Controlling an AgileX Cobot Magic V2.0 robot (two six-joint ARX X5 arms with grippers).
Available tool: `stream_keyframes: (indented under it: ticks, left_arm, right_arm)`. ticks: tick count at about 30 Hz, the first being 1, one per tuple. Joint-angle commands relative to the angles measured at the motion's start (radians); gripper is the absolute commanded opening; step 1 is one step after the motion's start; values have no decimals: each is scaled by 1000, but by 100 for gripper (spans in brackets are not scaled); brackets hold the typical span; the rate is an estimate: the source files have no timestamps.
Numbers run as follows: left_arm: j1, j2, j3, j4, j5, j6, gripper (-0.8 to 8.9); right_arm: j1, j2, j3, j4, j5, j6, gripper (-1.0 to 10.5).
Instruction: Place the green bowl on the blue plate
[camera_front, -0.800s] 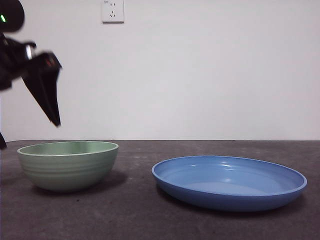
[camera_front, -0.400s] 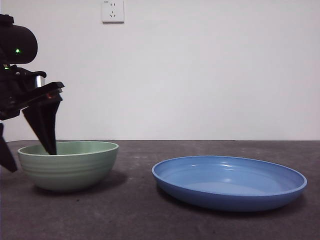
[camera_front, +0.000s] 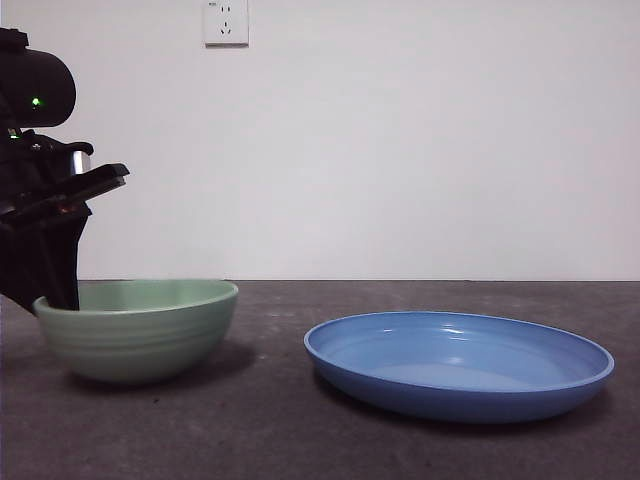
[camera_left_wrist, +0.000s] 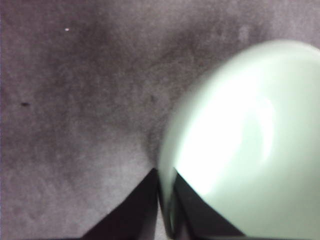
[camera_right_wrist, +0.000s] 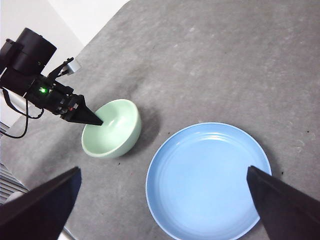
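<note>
1. Green bowl (camera_front: 138, 328): pale mint, faintly ridged wall, sitting upright on the dark grey desk (camera_front: 300, 440), well apart from the blue plate. Its rim appears to be tipping very slightly, the side by the arm a little lower; this is hard to confirm.

2. Blue plate (camera_front: 458, 362): wide, shallow, glossy, lying flat and bare on the desk. Nothing is resting in it.

3. Left gripper (camera_left_wrist: 165, 210): working at the bowl's rim on the side away from the plate. The left wrist view is showing one finger outside the wall and one inside, the thin rim running between them. The fingers are clenched on the rim of the green bowl, or very nearly so; no gap is showing.

4. Right gripper (camera_right_wrist: 165, 210): waiting high above the desk, looking down on bowl and plate, its fingers spread wide and holding nothing.

5. Step in hand, as judged: securing the rim pinch before lifting. The bowl is not yet on the plate.

6. Handling notes, as judged:
   - A pinch at one edge is letting the bowl hang and swing, so the grip is wanting to be firm and deep on the wall before any rise.
   - The lift is needing enough height for the bowl's foot to clear the plate's raised rim.
   - The carry is going best slow and level, ending over the plate's middle.
   - The release is best made only once the foot is resting flat.

7. Other: white wall socket (camera_front: 225, 22) behind, not involved.
</note>
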Motion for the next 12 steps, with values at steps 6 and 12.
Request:
stream_keyframes:
  ticks: [6, 12]
  left_arm:
    - [-36, 13, 121, -78, -40, -10, 17]
    - [-130, 14, 279, -156, -72, -37, 17]
  right_arm:
    - [2, 6, 18, 10, -3, 2, 652]
    - [2, 6, 18, 10, -4, 2, 652]
